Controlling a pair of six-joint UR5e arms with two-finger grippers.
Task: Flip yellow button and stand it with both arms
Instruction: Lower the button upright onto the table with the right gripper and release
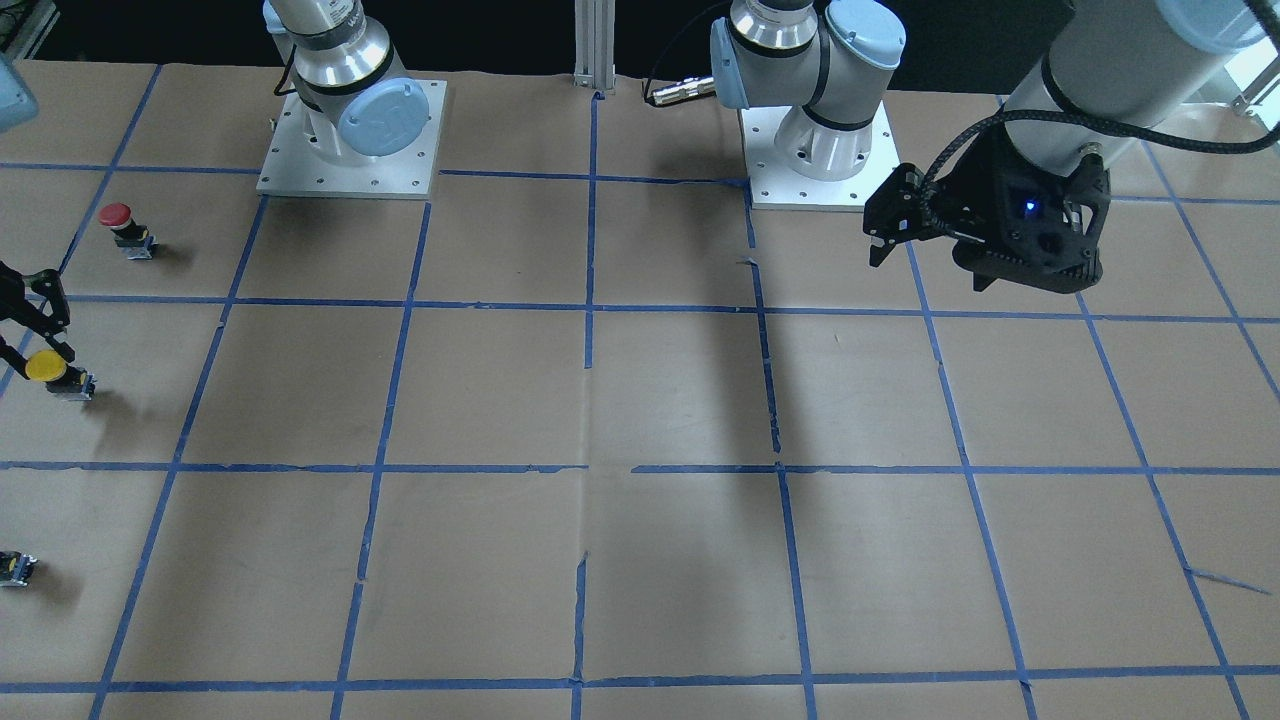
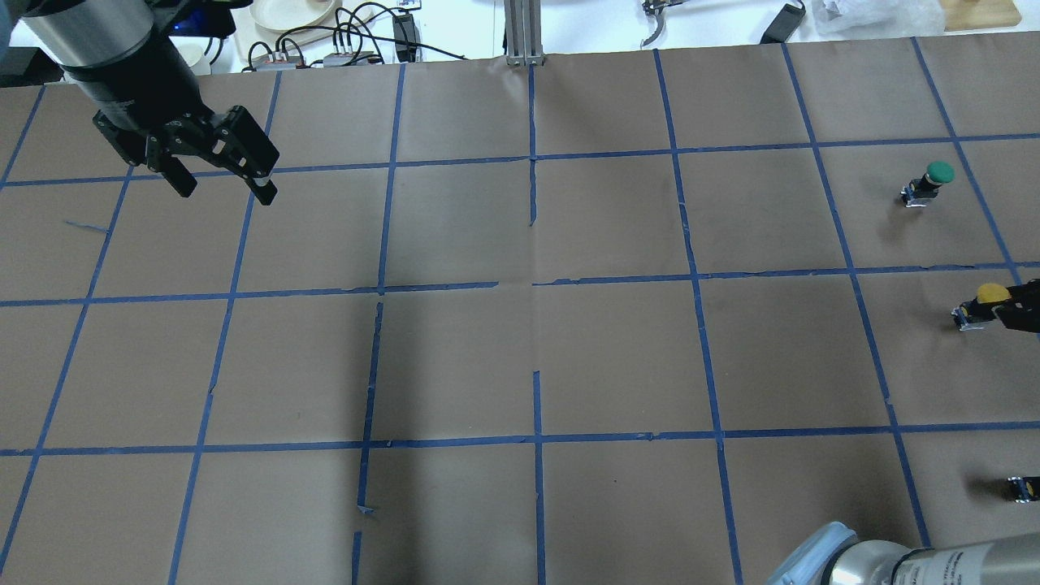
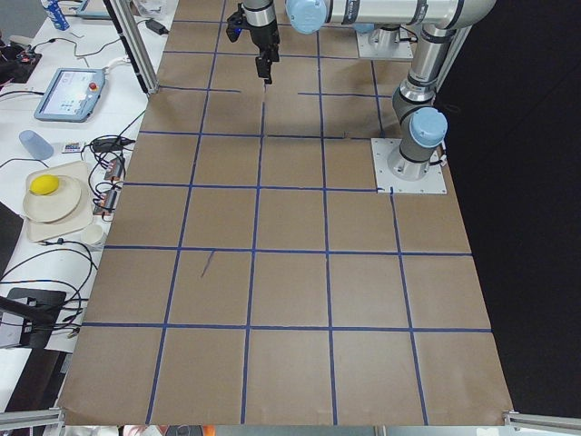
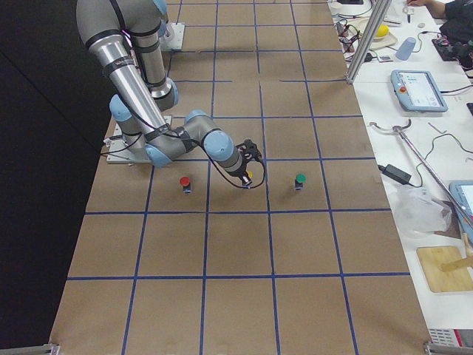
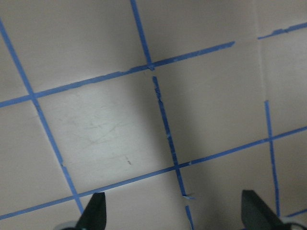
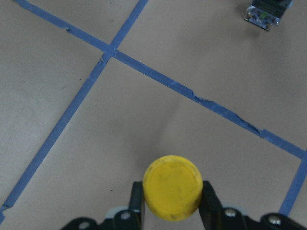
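So the right gripper [image 2: 1011,311] is the one doing the work here. In its wrist view the fingers [image 6: 210,199] sit tight on either side of the yellow button [image 6: 171,186], just under the cap, so I'd call that clamped on it. The left gripper [image 2: 226,185] hangs over the far left part of the worktop [image 2: 520,357] with its fingers spread wide and nothing between them, well apart from the action.

The button is way out at the right edge of the worktop in the overhead view. From the right side view it sits between a red-capped button [image 4: 185,182] and a green-capped one [image 4: 300,180].

My read is that this is the set-down step by the right arm, and the two-arm part hasn't started. The next move probably means letting go of it and leaving it where it is. The left arm has a long way to come.

Looks-wise it has a round, smooth yellow mushroom cap on a short black barrel with a small grey-black square base. It appears cap-up, with the base on or very near the worktop; I can't tell for sure. The round body could twist or slip in a pinch, and the small base could tip when it's set down.
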